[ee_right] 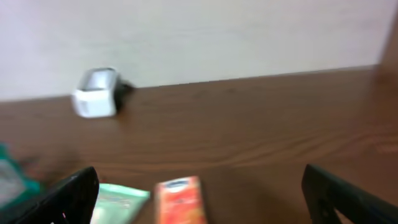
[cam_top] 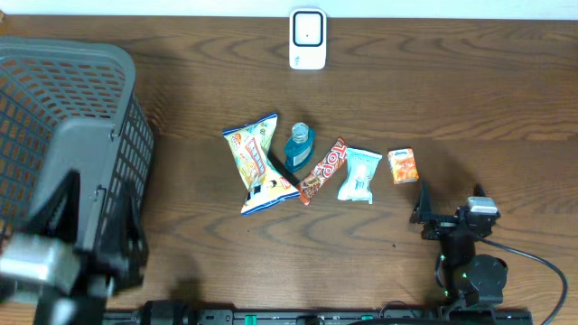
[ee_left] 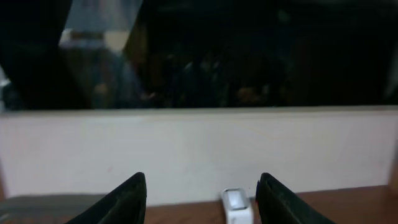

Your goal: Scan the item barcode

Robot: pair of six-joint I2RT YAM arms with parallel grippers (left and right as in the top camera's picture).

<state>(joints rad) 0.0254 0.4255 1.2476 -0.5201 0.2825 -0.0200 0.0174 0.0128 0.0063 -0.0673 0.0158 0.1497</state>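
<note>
Basket [cam_top: 137, 135] at the left, inside partly hidden. Five items [cam_top: 323, 170] lie mid-picture on the surface [cam_top: 452, 99], below the scanner [cam_top: 307, 39]. Left jaws and right jaws stand apart, empty.

Blurry scanner [ee_right: 96, 93], orange box [ee_right: 180, 200] cropped below

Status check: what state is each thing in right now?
Left end effector: open, empty.
Right end effector: open, empty.
Scanner: untouched, nothing before it.
Blue bottle: lying on its side.
Snack bag: lying flat.
Candy bar: lying flat.
White packet: lying flat.
Orange box: lying flat.
Basket: upright.
</note>
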